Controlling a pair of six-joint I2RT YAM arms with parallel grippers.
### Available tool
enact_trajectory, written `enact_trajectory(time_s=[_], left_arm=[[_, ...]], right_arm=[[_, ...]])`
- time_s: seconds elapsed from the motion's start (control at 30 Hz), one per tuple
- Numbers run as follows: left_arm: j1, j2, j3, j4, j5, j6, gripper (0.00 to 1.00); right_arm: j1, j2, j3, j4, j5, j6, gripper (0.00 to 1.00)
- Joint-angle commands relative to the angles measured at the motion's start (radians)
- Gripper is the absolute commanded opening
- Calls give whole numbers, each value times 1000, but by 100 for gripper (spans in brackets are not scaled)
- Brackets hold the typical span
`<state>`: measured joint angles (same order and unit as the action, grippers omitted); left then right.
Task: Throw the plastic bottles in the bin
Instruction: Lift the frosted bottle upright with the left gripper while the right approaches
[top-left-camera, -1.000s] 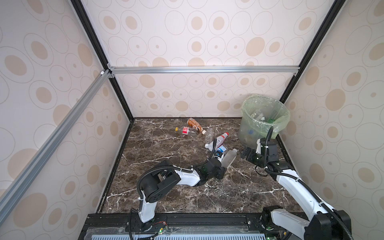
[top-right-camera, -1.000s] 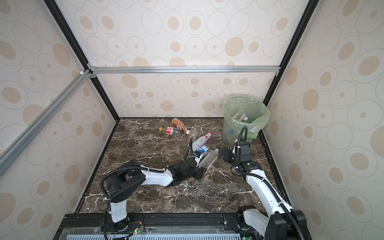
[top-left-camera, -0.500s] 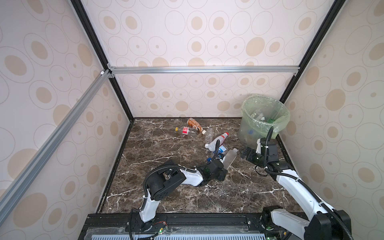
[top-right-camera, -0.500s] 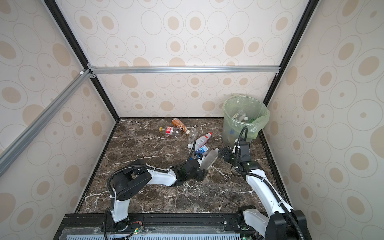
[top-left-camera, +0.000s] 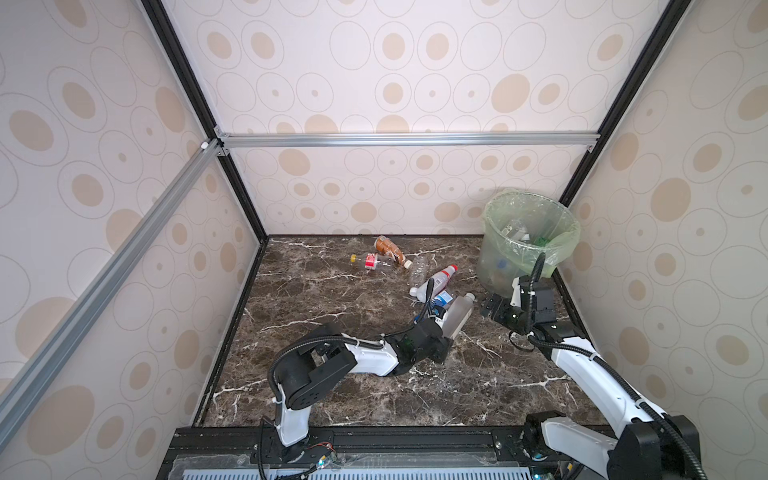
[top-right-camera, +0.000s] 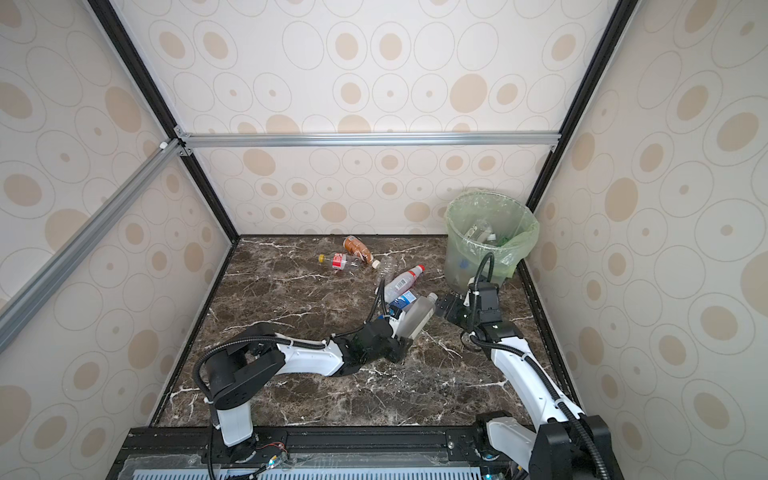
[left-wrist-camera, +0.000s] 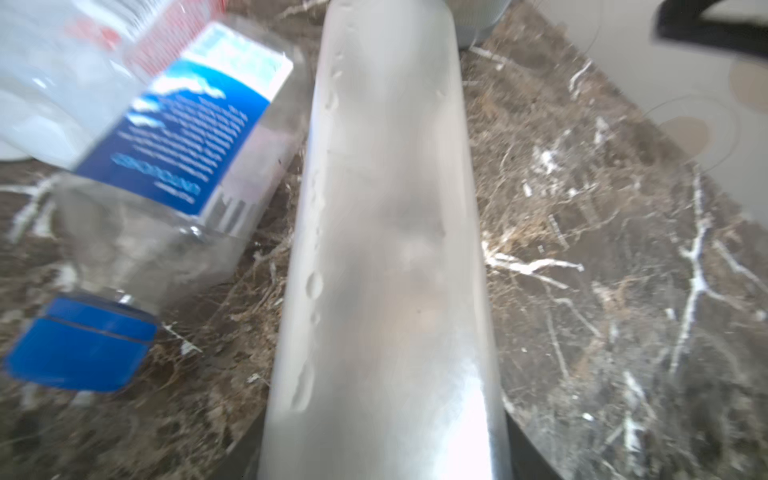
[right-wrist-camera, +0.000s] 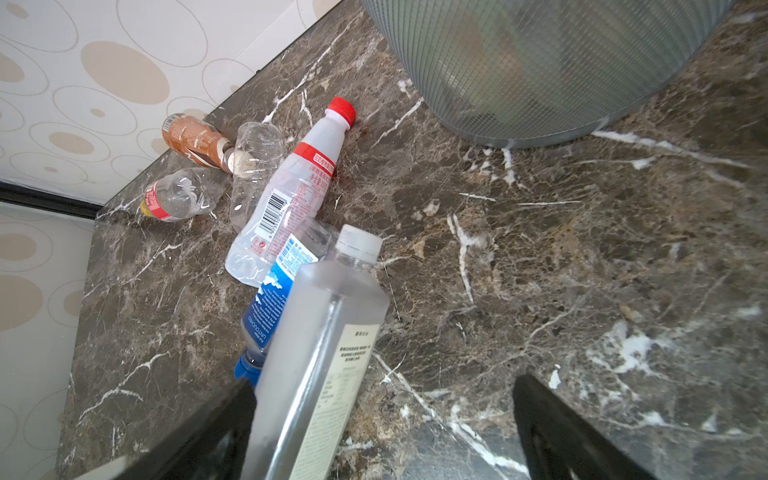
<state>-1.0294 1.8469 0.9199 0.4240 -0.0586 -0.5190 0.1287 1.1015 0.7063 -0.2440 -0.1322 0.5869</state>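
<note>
My left gripper is shut on the base of a frosted bottle with a white cap, which tilts up off the floor. Its fingers press both sides of the bottle. My right gripper is open and holds nothing, just right of that cap. A blue-label bottle and a red-capped bottle lie beside it. The bin stands at the back right with bottles inside.
Near the back wall lie a crushed clear bottle, a brown bottle and a red-label bottle with a yellow cap. Walls close in the marble floor on three sides. The bin stands close behind my right arm.
The left arm's elbow has shifted a little while its gripper stays on the tilted frosted bottle. The right arm has not moved.
</note>
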Motion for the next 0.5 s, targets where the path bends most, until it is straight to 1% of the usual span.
enact_trajectory(time_s=[0.0,0.1,0.17,0.3,0.47], left_arm=[[-14,-66,-31,78,-23,2,43],[-14,-103,-73,147,-9,-6,44],[-15,-115,-84,181,17,-14,44],[-20,-127,-99,226,16,-32,44],[-38,-127,-105,266,3,-19,44]], right_arm=[[-6,16,-7,22,-46,12,100],[-6,-6,-28,76,-113,17,100],[-6,-39,-49,114,-131,16,100],[-6,-96,-92,214,-184,37,100],[-5,-78,-111,309,-284,67,100]])
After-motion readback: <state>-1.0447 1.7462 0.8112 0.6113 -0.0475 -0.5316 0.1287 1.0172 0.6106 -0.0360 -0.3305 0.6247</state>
